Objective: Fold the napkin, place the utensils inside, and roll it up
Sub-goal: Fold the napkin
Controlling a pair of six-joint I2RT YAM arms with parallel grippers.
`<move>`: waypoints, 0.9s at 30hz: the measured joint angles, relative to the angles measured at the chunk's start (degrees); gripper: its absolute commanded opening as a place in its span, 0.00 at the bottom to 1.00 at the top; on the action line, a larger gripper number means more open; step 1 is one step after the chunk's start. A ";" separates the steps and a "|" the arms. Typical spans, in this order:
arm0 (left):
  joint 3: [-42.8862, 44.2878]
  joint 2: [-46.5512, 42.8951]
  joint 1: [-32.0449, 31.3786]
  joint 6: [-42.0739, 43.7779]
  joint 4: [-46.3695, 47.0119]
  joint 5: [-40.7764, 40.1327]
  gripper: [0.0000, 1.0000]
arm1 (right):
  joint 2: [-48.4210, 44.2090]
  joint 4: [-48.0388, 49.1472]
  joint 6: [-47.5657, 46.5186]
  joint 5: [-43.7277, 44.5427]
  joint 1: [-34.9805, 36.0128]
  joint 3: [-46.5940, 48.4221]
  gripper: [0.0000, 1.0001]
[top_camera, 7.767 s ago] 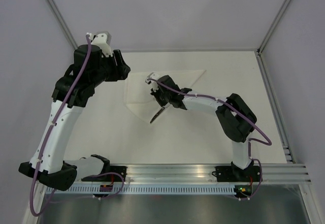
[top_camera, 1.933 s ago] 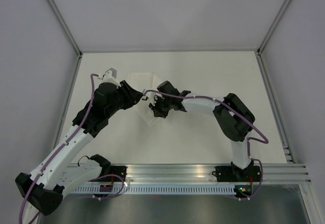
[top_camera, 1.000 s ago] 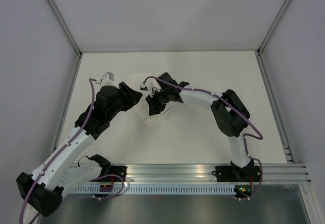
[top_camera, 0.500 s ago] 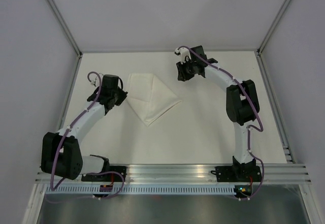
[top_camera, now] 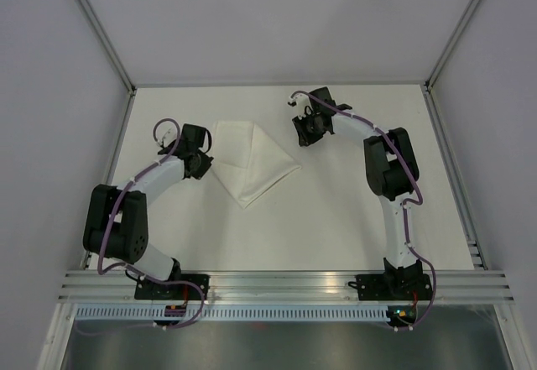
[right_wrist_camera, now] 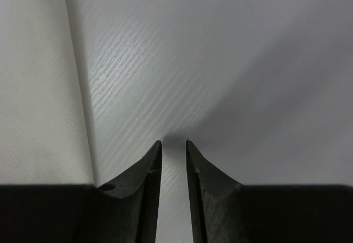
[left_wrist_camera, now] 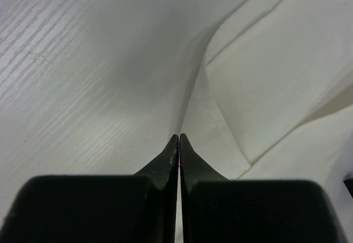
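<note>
Napkin (top_camera: 252,162) lies folded upper-centre on the tabletop (top_camera: 352,211), utensils unseen, presumably inside. Left end effector (left_wrist_camera: 178,141) sits closed at its left edge, likely to start the roll; right end effector (right_wrist_camera: 172,142) hangs slightly parted, empty.

I count one napkin (top_camera: 252,164), a single white cloth. It lies just ahead and to the right of the tips of the left gripper (left_wrist_camera: 178,139), and to the left of the right gripper (right_wrist_camera: 172,142). That makes two grippers. There is one table (top_camera: 352,211).
</note>
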 measured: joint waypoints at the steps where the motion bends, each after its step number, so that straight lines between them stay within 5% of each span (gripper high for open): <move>1: 0.00 0.76 0.00 -0.13 -0.04 -0.31 0.02 | -0.02 0.00 0.00 -0.02 0.07 -0.04 0.30; 13: 1.53 9.35 0.48 -1.95 -1.64 -1.55 0.02 | -1.49 2.93 -0.46 0.02 2.23 -3.30 0.29; 27: 16.28 21.49 0.55 3.21 -2.38 2.58 0.02 | -7.58 5.09 -1.05 -0.02 6.67 -12.81 0.29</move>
